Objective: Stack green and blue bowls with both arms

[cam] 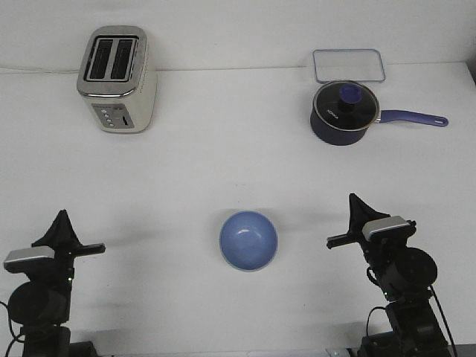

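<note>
The blue bowl (248, 240) is sitting upright on the white tabletop (223, 163), midway between the two arms; no green bowl is showing separately, so it may be sitting underneath, though the front view cannot confirm this. The left fingers (63, 222) and right fingers (358, 204) are hanging well apart from the bowl and holding nothing; both pairs are nearly shut. A toaster (117, 78) and a lidded pot (343, 113) are standing far back. If stacking remains, approaching the rim slowly and level seems wise.
</note>
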{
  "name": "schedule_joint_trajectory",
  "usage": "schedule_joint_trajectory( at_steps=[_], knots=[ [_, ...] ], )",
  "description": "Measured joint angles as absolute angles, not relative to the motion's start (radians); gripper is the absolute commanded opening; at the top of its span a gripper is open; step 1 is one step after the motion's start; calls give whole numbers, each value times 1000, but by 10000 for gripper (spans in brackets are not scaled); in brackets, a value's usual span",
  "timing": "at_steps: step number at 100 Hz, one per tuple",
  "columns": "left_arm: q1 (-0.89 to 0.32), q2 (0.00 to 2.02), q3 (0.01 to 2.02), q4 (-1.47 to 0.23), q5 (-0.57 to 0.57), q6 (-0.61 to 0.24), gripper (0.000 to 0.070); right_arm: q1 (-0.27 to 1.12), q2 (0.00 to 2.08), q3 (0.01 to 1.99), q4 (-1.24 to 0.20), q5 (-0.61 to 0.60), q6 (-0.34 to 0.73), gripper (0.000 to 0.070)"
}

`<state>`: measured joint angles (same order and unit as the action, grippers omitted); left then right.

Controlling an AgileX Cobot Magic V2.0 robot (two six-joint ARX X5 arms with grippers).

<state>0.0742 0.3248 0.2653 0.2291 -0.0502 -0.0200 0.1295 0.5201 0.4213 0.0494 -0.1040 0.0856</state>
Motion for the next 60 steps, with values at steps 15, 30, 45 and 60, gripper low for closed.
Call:
schedule_joint_trajectory(
  at_steps=[15,30,45,60],
  knots=[
    [74,175,113,178,-2,-4,15,130,520,421,50,-104,86,0],
    [74,33,37,88,2,3,15,130,520,421,50,-104,86,0],
    [73,4,33,78,9,1,15,130,520,421,50,-104,86,0],
    [57,6,33,68,22,-6,15,130,520,421,55,-104,86,0]
  ],
)
